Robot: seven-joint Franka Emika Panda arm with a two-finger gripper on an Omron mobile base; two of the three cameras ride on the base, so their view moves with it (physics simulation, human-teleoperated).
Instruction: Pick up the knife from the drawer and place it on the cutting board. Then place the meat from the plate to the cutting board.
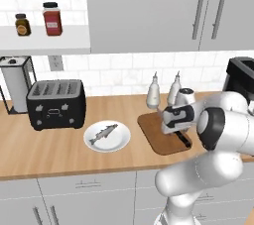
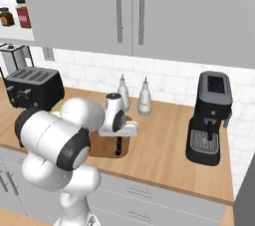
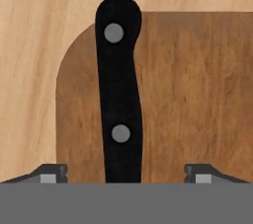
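Observation:
The knife (image 3: 120, 94) lies on the dark brown cutting board (image 3: 197, 94), its black handle reaching past the board's rounded corner. My gripper (image 3: 126, 173) hovers right over the handle, open, one fingertip on each side and neither touching it. In the left base view the gripper (image 1: 172, 131) hangs over the cutting board (image 1: 153, 131), with the knife (image 1: 184, 141) showing beneath it. The meat, a small silvery fish (image 1: 103, 134), rests on the white plate (image 1: 121, 142) left of the board. The grey drawer fronts under the counter are shut; I cannot tell which is the drawer.
A black toaster (image 1: 55, 104) stands left of the plate and a paper towel holder (image 1: 15, 87) beyond it. Two pale bottles (image 1: 154, 92) stand behind the board. A black coffee machine (image 2: 211, 118) is at the right. Bare counter lies in front of the plate.

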